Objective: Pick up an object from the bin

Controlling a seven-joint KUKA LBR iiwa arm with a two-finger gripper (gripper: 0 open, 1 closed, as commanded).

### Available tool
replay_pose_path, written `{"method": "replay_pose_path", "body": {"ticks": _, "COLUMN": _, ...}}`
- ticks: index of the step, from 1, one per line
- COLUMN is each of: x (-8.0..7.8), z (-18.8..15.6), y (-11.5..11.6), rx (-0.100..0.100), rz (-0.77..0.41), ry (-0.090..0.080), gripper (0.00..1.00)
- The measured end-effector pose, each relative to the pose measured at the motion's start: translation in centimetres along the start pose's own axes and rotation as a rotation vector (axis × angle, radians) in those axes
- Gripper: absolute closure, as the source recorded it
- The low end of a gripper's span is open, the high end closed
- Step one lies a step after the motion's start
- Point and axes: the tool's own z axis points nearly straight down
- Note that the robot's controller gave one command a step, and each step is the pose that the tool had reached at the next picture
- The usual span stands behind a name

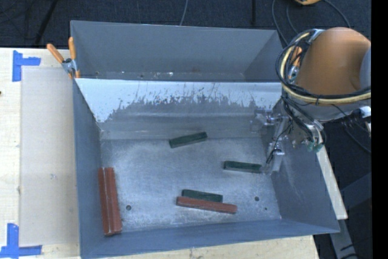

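Just left of the pincer (273, 161), its spread unreadable, lies a dark green bar (242, 166).

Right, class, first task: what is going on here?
The robot's gripper sits low at the right side of the grey bin, beside the right end of a dark green bar. Nothing is lifted yet: a middle green bar, a front green bar, a reddish-brown strip and a reddish-brown block lie on the floor.

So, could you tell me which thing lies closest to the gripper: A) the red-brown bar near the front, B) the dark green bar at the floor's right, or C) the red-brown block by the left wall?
B: the dark green bar lies right beside the gripper.
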Motion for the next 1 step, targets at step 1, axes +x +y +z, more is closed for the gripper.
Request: {"method": "replay_pose_path", "body": {"ticks": 1, "x": -0.01, "z": 0.0, "y": 0.04, "rx": 0.0, "rz": -0.002, "ry": 0.0, "gripper": 0.0}}
